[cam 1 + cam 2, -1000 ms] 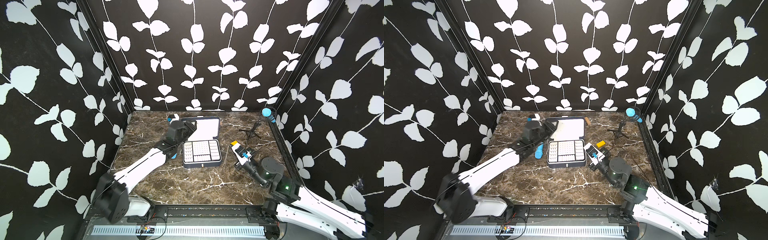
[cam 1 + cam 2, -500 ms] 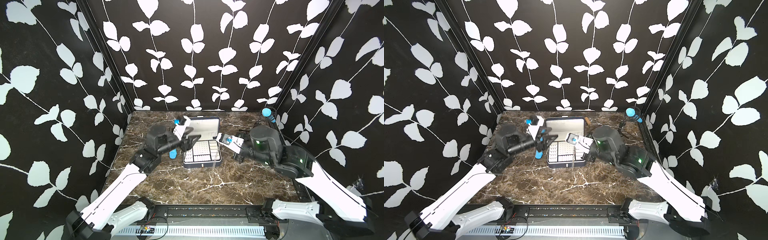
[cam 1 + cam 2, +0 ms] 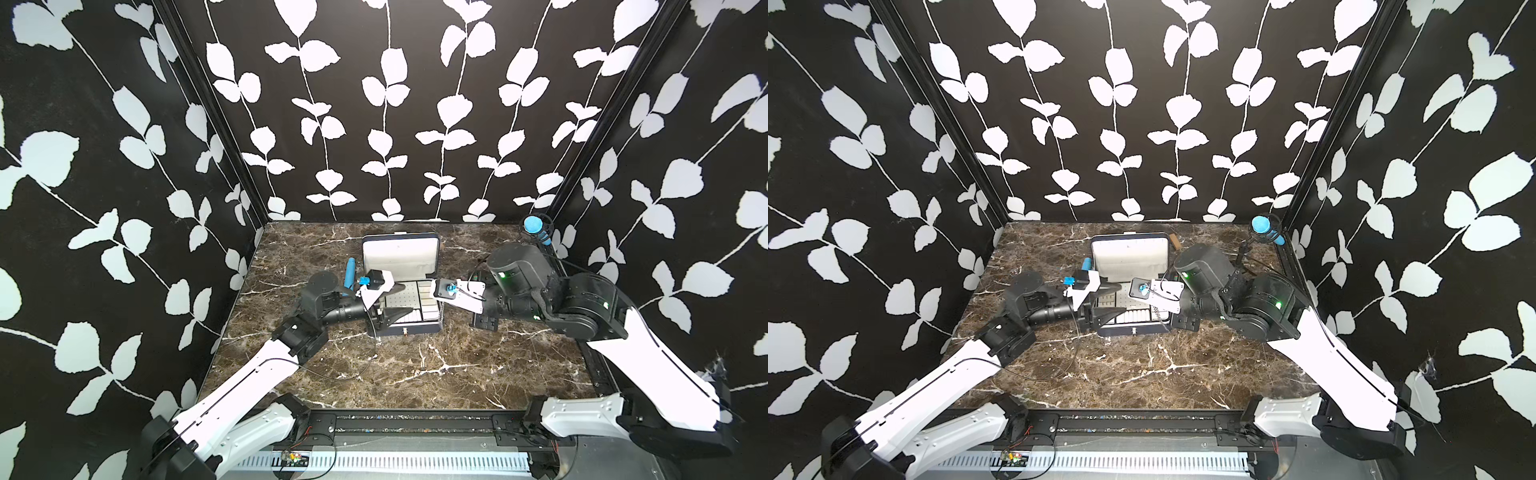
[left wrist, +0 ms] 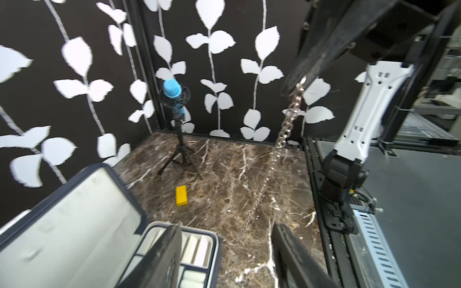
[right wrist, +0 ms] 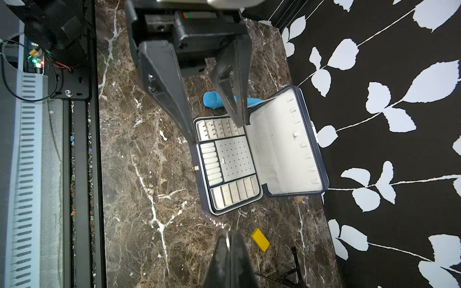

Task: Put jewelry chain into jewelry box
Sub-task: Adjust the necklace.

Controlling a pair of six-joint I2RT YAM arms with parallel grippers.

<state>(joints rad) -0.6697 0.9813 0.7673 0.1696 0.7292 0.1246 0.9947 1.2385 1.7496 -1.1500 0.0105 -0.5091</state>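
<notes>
Rising a little within the last second, the right claw now hangs just beside the right wall of the jewelry box, clamped together on the top link of the jewelry chain, while the left arm has drawn back from the lid. We see the chain dangling and blurred over the bare bench, outside the box; whether its lower end touches the marble we cannot tell. We judge the pickup and lift done, with the carry over the white tray and the release still left. The left claw stands with its jaws apart and empty above the tray's left side, and we think it could crowd the drop. A yellow block lies near the box's right side, a blue microphone on a tripod stands in the far right corner, and a blue cylinder rests against the box's left side.
</notes>
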